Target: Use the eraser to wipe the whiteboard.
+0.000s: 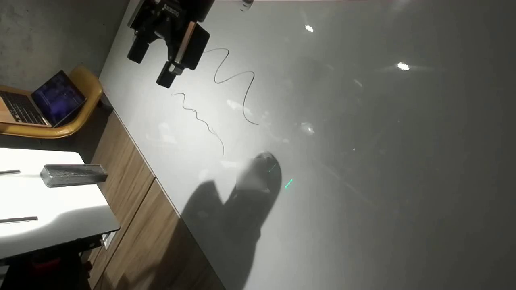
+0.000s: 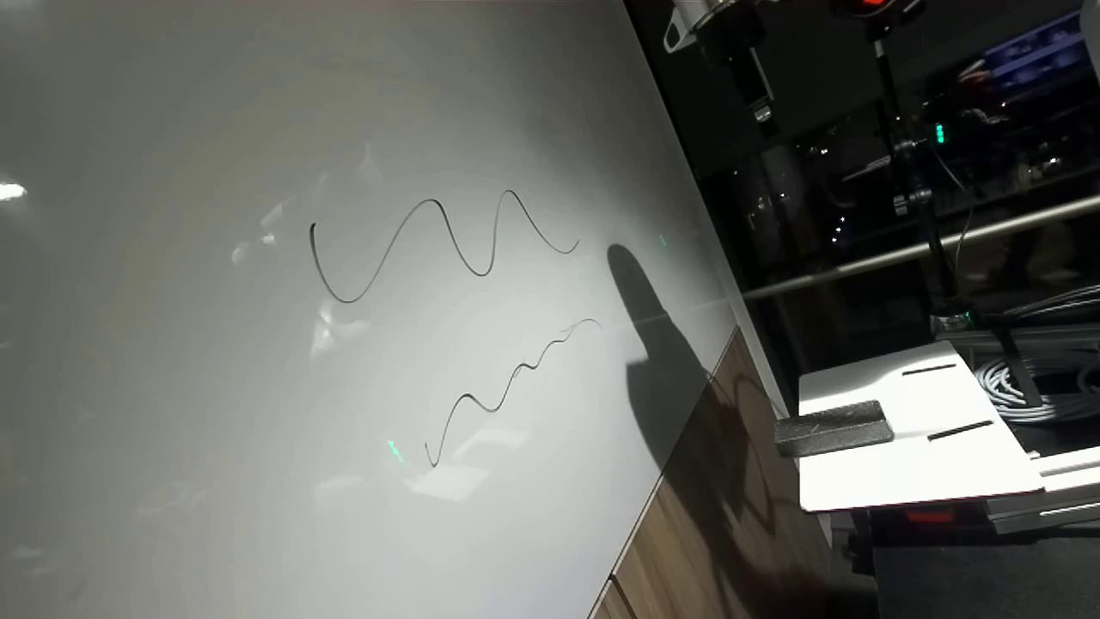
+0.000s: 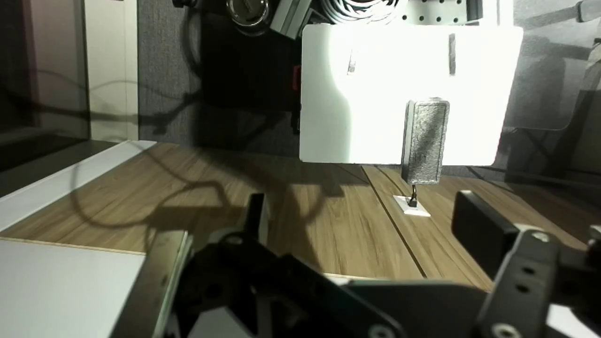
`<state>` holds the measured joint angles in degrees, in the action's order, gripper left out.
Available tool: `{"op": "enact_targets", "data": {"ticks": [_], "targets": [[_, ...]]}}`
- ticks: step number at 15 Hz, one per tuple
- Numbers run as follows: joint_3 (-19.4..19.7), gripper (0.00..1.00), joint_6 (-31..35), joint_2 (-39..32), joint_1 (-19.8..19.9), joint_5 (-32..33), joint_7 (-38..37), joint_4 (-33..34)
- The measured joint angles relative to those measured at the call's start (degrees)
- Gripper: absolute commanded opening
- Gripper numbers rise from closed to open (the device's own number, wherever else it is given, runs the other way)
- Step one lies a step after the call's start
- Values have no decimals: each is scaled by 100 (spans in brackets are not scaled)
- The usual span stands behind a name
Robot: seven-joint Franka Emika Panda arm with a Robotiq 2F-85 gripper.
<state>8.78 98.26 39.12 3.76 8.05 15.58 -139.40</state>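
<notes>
- On the white tabletop (image 3: 324, 136): dark grey eraser (image 3: 426, 145), overhanging 1 edge.
- Well apart from it: Robotiq gripper (image 1: 150, 69), spread wide.
- Across the whiteboard (image 1: 363, 161): 2 thin, wavy pen lines (image 2: 447, 225); the pale patches (image 2: 451, 481) nearby are probably reflections.

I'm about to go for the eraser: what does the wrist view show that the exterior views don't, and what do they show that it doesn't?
Only the wrist view: round holes in a metal plate.
Only the exterior views: the pen lines, in both, and, in an exterior view, a laptop.
Shared by all: the eraser, jutting past the edge of the tabletop, the wood panel, the gripper and part of the whiteboard.
</notes>
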Motion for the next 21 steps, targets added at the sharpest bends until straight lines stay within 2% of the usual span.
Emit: {"op": "enact_targets", "data": {"ticks": [3,7,11,16,21], "targets": [[-34,100,115,-16,-40,-6,-1,-71],[-258,100,886,-183,-268,-50,-122,-331],[-678,100,1792,-518,-473,-236,-775,-695],[-1316,100,2497,-1114,-806,-531,-1605,-1096],[-1438,100,2963,-1741,-908,-609,-1830,-1562]]}}
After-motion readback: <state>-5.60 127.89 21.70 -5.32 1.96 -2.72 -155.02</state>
